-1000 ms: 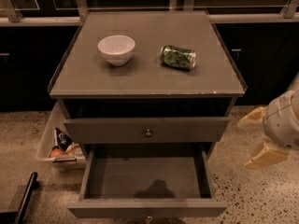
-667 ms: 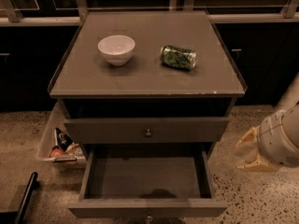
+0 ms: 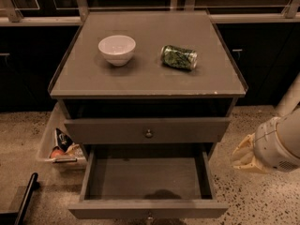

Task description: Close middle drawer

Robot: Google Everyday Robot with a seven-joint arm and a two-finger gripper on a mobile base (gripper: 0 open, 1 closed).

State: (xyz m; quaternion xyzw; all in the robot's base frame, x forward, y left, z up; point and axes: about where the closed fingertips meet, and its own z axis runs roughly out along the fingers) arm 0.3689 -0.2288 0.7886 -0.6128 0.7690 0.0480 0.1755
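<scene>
The middle drawer (image 3: 149, 209) is pulled far out of the grey-brown cabinet. Its inside is empty, and its low front panel with a small knob (image 3: 149, 216) lies at the bottom edge of the camera view. Above it, the drawer with the taller front panel (image 3: 149, 130) stands only slightly out. My gripper (image 3: 236, 156) is low on the right, just outside the open drawer's right side wall and apart from it. Its cream fingers (image 3: 243, 149) point left and are closed and empty.
A white bowl (image 3: 117, 48) and a green can (image 3: 179, 56) lying on its side rest on the cabinet top (image 3: 150, 81). A clear bin (image 3: 49, 144) with snack packets stands on the floor to the left. A black bar (image 3: 26, 198) lies at the lower left. Dark cabinets line the back.
My gripper has moved down and to the left, closer to the open drawer's right side. The drawers, bowl and can have not moved.
</scene>
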